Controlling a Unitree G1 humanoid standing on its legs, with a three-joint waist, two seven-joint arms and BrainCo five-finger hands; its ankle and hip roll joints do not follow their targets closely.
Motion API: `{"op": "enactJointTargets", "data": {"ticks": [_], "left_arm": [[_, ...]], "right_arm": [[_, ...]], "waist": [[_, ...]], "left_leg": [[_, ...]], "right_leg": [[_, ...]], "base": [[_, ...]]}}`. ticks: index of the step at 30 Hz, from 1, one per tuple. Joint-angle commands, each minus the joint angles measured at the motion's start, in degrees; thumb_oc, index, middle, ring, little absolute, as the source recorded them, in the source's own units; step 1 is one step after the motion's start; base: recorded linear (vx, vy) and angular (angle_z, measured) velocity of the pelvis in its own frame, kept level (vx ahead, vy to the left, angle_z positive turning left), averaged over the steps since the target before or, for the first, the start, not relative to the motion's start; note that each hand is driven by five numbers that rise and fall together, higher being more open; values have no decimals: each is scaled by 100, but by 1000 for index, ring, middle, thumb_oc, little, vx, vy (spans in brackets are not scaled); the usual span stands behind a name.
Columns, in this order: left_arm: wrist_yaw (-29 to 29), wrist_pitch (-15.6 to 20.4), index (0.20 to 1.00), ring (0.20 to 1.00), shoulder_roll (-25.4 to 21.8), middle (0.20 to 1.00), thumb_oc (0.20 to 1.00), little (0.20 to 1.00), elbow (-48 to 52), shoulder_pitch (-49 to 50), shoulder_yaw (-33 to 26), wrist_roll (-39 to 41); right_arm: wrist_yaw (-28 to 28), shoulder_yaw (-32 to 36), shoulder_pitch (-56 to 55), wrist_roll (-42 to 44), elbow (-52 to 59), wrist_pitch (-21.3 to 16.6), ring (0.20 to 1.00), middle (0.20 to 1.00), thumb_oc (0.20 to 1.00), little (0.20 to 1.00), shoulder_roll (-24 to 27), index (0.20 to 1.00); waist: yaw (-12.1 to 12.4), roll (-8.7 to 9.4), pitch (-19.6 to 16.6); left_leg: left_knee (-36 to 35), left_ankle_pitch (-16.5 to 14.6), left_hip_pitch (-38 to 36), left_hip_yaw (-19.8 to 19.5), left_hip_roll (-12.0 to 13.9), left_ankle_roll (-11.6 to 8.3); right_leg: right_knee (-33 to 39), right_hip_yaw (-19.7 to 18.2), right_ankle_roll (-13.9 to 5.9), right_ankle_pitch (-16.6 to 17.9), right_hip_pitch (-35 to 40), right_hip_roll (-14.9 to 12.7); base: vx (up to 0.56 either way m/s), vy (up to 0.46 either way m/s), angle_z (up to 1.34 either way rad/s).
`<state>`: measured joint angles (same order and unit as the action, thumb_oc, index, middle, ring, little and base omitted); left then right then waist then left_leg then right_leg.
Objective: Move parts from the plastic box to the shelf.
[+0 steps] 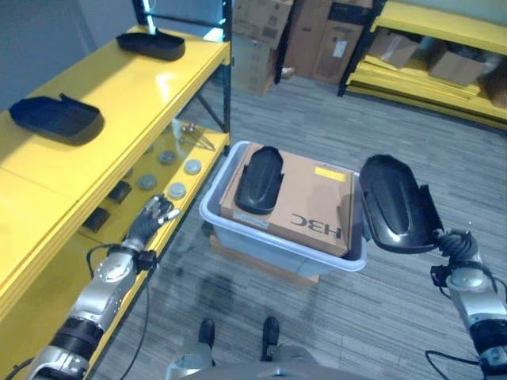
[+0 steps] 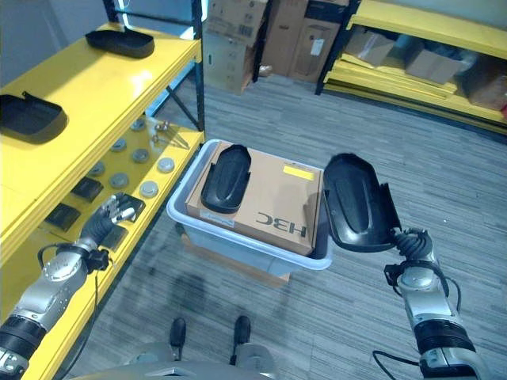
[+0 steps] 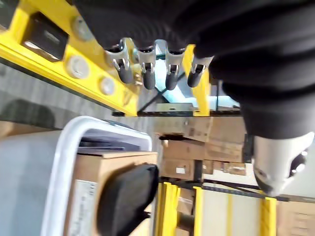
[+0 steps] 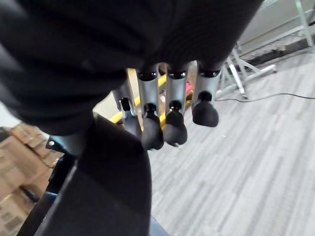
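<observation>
While my right hand (image 1: 453, 247) grips a black part (image 1: 396, 203), fingers curled on its lower edge, I see it held up beside the plastic box (image 1: 230, 231). It is a glossy, elongated, rounded shell. A second like it (image 1: 260, 179) lies on the cardboard box (image 1: 309, 202) inside. My left hand (image 1: 150, 219) moves open and empty by the yellow shelf (image 1: 119, 87), where two more parts (image 1: 57, 117) sit.

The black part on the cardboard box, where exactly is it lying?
The black part lies on the cardboard box's left half, inside the plastic box, right of the yellow shelf.
</observation>
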<state>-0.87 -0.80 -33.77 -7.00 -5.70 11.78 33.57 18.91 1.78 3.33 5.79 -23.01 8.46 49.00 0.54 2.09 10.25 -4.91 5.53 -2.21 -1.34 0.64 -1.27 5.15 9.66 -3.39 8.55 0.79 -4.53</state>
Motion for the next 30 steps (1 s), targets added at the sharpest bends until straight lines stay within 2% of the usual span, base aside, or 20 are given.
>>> {"op": "enactJointTargets", "data": {"ticks": [1,2,5,7,8,11,12,13,19,24,30], "left_arm": [[350,-143,1000,1000,111,1000,1000,1000,-58,-342,-67,667],[505,-431,1000,1000,207,1000,1000,1000,279,-427,-79,993],[500,-797,1000,1000,369,1000,1000,1000,580,-651,101,1113],[432,-886,1000,1000,414,1000,1000,1000,597,-923,357,940],[485,-971,1000,1000,496,1000,1000,1000,635,-1095,494,1089],[455,-925,1000,1000,584,1000,1000,1000,638,-1414,690,678],[599,-914,1000,1000,594,1000,1000,1000,663,-1513,804,611],[633,-1025,1000,1000,632,1000,1000,1000,741,-1670,924,615],[790,-1152,1000,1000,780,1000,1000,1000,932,-2078,1269,786],[743,-1052,1000,1000,918,1000,1000,1000,1082,-2333,1538,1124],[667,-803,1000,1000,1110,1000,1000,1000,1138,-2443,1656,1317]], "right_arm": [[505,385,589,-809,473,-628,200,200,200,200,601,200],[632,394,619,-1172,928,-771,200,200,200,200,612,200],[821,229,870,-1630,1470,-1046,200,200,200,200,661,200],[812,-20,1230,-1744,1788,-1072,200,200,200,200,745,200],[793,-180,1496,-1827,2035,-1220,200,200,200,200,810,200],[686,-487,1897,-2010,2351,-1326,200,200,200,200,814,200],[613,-581,2023,-2063,2433,-1439,200,200,200,200,812,200],[588,-771,2231,-2086,2516,-1391,200,200,200,200,795,200],[250,-1493,2951,-2030,2524,-1403,200,200,200,200,565,200],[-44,-2114,3356,-1982,2388,-1514,200,200,200,200,338,200],[-129,-2528,3499,-1991,2174,-1639,200,200,200,200,-8,200]], "waist": [[130,48,-87],[113,62,-129],[89,80,-180],[71,92,-217],[58,99,-245],[31,97,-292],[29,100,-312],[46,103,-333],[82,103,-372],[136,109,-399],[190,114,-406]], "left_leg": [[-9,-800,-356,377,170,-51],[-6,-830,-399,370,163,-35],[-7,-861,-429,369,151,-9],[-9,-881,-440,365,141,-4],[-9,-904,-458,369,139,4],[-9,-936,-480,392,135,12],[-9,-940,-481,395,133,14],[-9,-947,-483,392,132,21],[-9,-969,-494,362,118,28],[-9,-961,-483,320,95,38],[-9,-970,-481,255,63,67]], "right_leg": [[-98,29,-294,-976,607,-182],[-90,2,-296,-1000,651,-167],[-93,-42,-301,-1035,684,-146],[-102,-48,-311,-1062,700,-133],[-102,-56,-318,-1081,719,-131],[-92,-62,-335,-1097,741,-132],[-92,-66,-339,-1102,745,-131],[-87,-55,-342,-1110,757,-132],[-70,-19,-362,-1112,787,-146],[-78,48,-377,-1095,795,-183],[-101,89,-382,-1095,794,-210]], "base": [[-34,-60,-8],[-35,-61,-10],[-38,-44,-12],[-32,-26,-7],[-23,-17,-6],[-6,-4,-1],[0,0,0],[0,0,0],[0,0,0],[-1,17,3],[0,0,0]]}}
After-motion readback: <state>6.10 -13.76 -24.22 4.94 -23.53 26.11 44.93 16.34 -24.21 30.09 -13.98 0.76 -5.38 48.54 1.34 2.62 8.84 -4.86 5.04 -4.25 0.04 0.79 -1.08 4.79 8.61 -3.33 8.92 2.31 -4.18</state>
